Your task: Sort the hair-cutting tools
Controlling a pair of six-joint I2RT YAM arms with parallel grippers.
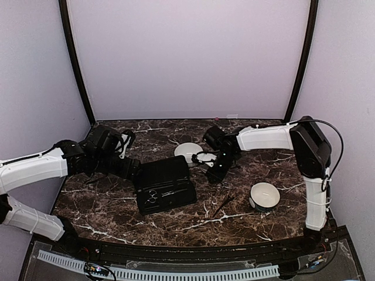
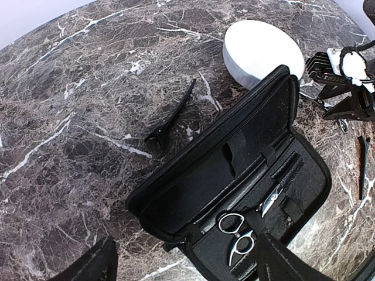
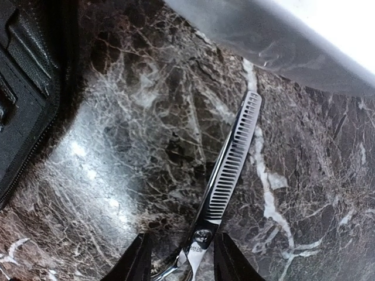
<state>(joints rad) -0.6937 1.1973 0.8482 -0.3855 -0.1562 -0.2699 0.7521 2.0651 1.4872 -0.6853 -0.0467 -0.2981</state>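
Silver thinning scissors [image 3: 234, 158] with a toothed blade lie on the marble beside a white bowl [image 3: 293, 41]. My right gripper [image 3: 179, 263] is open, its fingers [image 3: 126, 263] on either side of the scissors' pivot without touching it; it also shows in the top view [image 1: 218, 171]. A second pair of silver scissors [image 2: 237, 231] sits strapped inside the open black case [image 2: 193, 187]. A slim black clip [image 2: 173, 114] lies on the marble beyond the case, another [image 1: 222, 206] lies right of the case. My left gripper [image 2: 187, 269] is open and empty above the case's near edge.
The open case [image 1: 164, 184] lies mid-table. One white bowl [image 1: 188, 152] stands behind it next to the right gripper, another [image 1: 265, 195] at the right front. Purple walls close in the back and sides.
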